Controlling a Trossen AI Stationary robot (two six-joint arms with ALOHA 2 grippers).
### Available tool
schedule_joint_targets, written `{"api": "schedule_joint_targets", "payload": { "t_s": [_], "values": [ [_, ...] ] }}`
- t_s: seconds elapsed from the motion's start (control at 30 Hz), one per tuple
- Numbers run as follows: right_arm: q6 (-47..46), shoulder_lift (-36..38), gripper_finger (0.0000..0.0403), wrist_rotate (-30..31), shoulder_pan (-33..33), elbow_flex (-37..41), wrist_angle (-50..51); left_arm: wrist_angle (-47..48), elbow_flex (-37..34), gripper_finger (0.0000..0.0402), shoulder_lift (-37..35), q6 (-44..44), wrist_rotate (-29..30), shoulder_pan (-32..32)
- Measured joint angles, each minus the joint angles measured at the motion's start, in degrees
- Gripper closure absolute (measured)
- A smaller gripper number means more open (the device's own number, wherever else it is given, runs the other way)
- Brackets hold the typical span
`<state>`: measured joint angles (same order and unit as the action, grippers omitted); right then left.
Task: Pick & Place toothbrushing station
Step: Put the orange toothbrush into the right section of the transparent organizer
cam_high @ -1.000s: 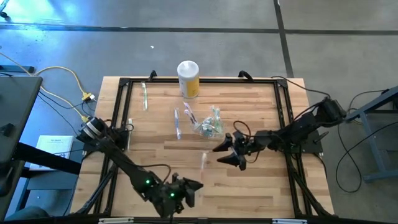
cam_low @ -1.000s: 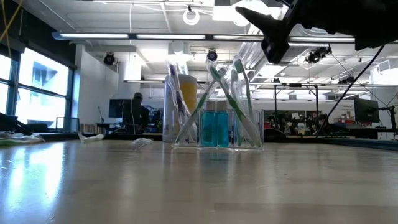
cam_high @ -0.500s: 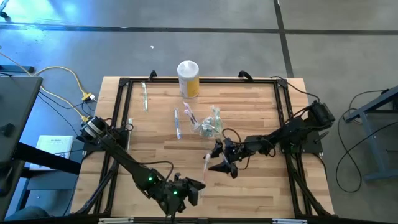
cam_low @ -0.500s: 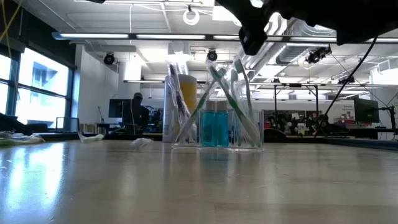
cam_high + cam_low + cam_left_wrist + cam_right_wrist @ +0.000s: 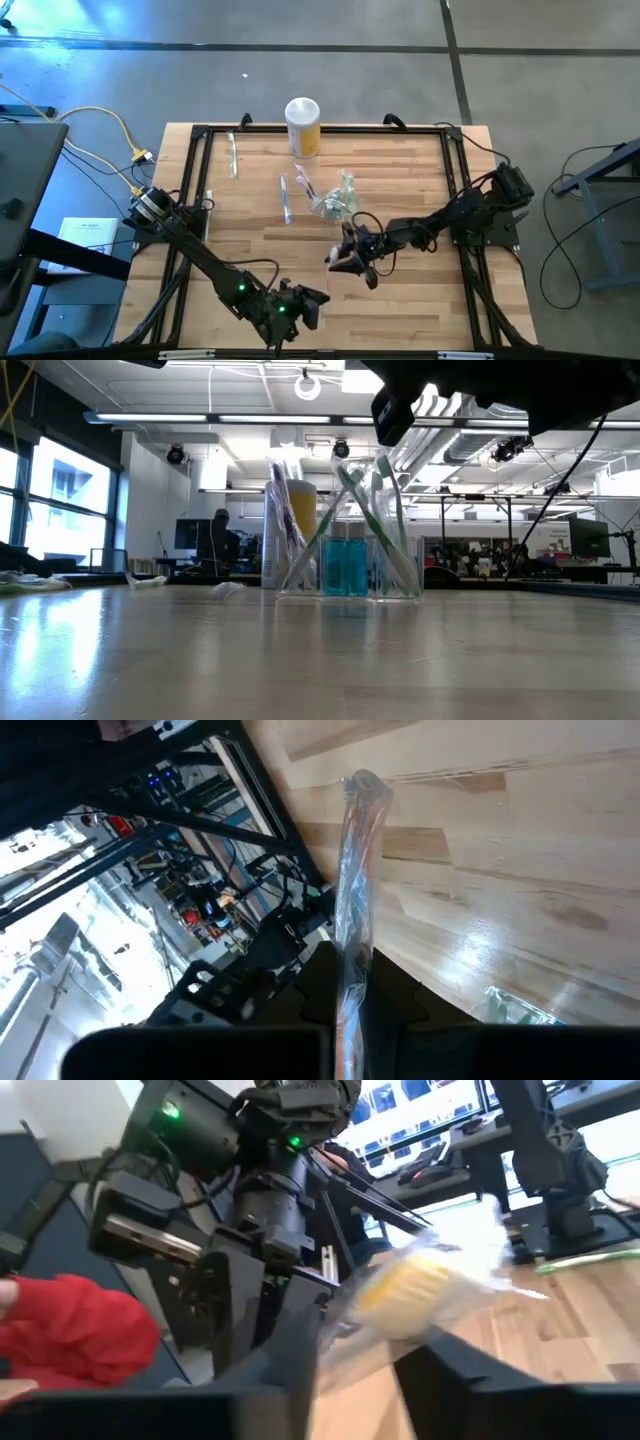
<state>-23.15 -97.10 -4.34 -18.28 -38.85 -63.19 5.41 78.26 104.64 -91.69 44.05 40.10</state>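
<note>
The clear holder [image 5: 338, 203] stands mid-table with green toothbrushes and blue bottles in it, and also shows in the low view [image 5: 347, 550]. More wrapped toothbrushes [image 5: 286, 198] lie on the wood to its left. Near the table's front edge my left gripper [image 5: 303, 306] is shut on a clear-wrapped pinkish toothbrush [image 5: 355, 890]. My right gripper [image 5: 345, 262] is up in the air in front of the holder, around the same clear-wrapped toothbrush [image 5: 420, 1285], which has a yellow part. My left gripper pinches one end of the wrapped toothbrush [image 5: 348, 995] between its two fingers. The brush runs on forward past the fingertips, its other end [image 5: 365, 788] out over the wood. My right gripper has the wrapped toothbrush [image 5: 372, 1330] between its two fingers, which point level from the table's right. The brush lies across the fingers. Blur hides which part they are on.
A yellow canister [image 5: 303, 127] with a white lid stands at the far edge. A black frame [image 5: 200, 190] runs round the table top. One wrapped toothbrush [image 5: 233, 156] lies at the far left. Bare wood lies at the near right.
My right gripper has gone toward the table's left, to the wrapped toothbrush that my left gripper holds up, and its fingers have drawn together around it.
</note>
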Motion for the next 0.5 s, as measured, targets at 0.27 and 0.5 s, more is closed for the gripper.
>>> {"api": "schedule_joint_targets", "payload": {
  "t_s": [0.27,0.5],
  "values": [
    [2.48,0.09,0.0386,-0.7,-0.07,0.0,-0.11,0.94,-0.15,0.0361,0.02,0.52,-0.43,0.02],
    [3.98,0.15,0.0393,-0.72,-0.13,0.0,0.18,2.71,-0.15,0.0286,0.02,8.95,1.62,-0.01]
  ]
}}
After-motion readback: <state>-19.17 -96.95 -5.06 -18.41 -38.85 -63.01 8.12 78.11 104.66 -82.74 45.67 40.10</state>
